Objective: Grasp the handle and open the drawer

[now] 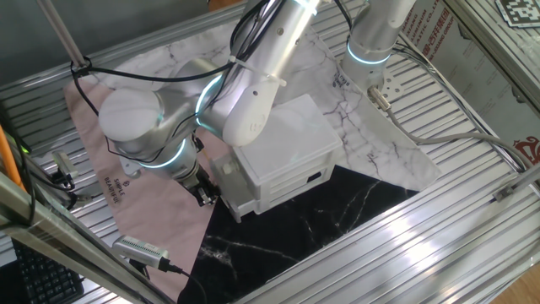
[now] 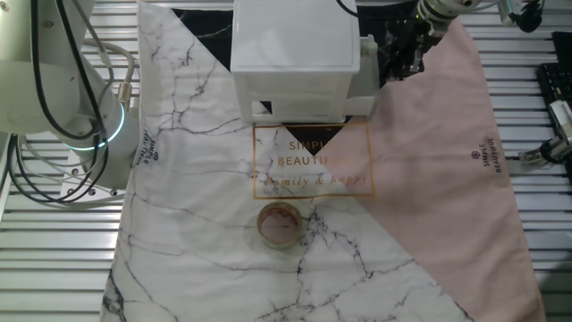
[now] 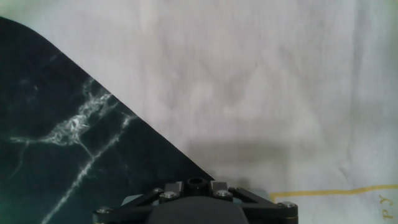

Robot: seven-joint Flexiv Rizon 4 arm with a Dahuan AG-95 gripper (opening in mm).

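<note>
The white cabinet (image 1: 283,143) stands mid-table, and its drawer (image 1: 291,184) is open, pulled out of the side that faces my gripper. The small dark spot on another side is an opening, not the handle. My gripper (image 1: 203,192) hangs low beside the cabinet's left corner, right in front of the drawer front and apart from the handle. It holds nothing and its jaws are nearly closed. In the other fixed view the gripper (image 2: 404,52) is right of the cabinet (image 2: 295,40), and the handle is hidden. The hand view shows only the gripper's base (image 3: 196,205) over cloth.
A second arm's base (image 1: 371,42) stands behind the cabinet with cables trailing. A small round brown-rimmed thing (image 2: 279,224) sits on the marble cloth. Pink cloth (image 2: 438,161) lies under the gripper. A grey hand-sized device (image 1: 139,248) and a keyboard (image 1: 34,274) lie at the table's edge.
</note>
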